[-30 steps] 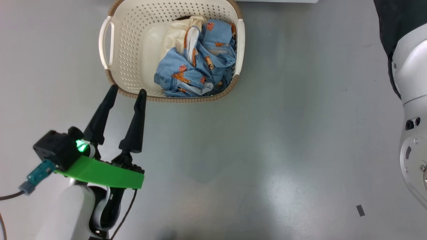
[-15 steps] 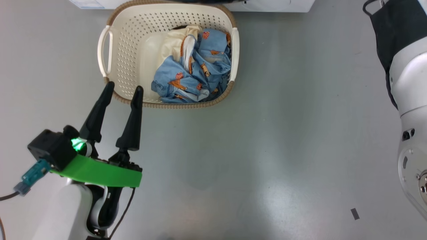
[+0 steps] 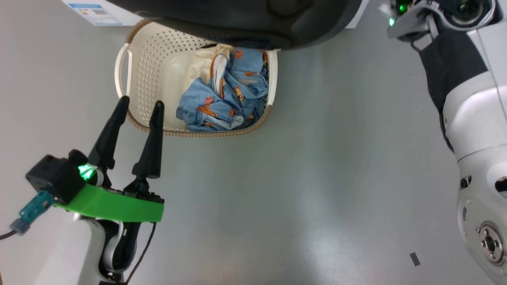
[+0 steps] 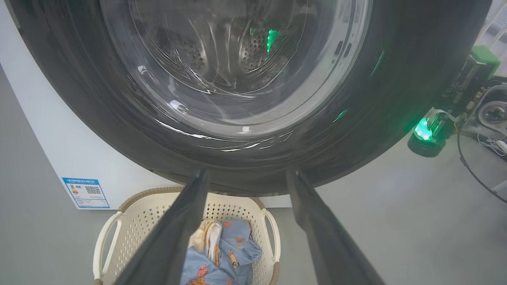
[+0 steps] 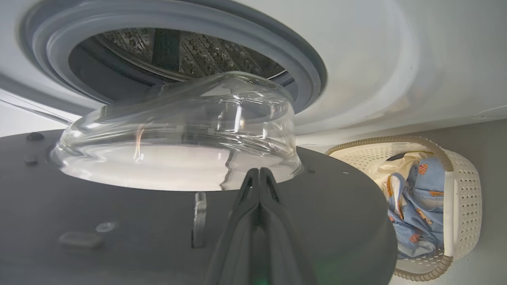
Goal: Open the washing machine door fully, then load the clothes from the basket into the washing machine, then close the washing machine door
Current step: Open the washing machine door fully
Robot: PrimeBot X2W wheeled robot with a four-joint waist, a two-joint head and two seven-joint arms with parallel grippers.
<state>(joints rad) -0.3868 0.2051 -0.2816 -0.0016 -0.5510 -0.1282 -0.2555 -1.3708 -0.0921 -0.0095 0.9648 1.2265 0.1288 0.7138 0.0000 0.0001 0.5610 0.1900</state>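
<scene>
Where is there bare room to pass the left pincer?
Free: the grey floor between the basket and the right arm, and the basket's bare left half, ahead of the open left pincer. Crowded: the basket's far rim, overhung by the washing machine door, and its right half, piled with clothes.

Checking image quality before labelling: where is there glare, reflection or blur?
Head view: soft sheen on the floor, otherwise sharp. Left wrist view: streaky highlights and a green reflection on the washing machine door glass. Right wrist view: the door's glass bowl distorts what lies behind it; the close right hand looks soft.
</scene>
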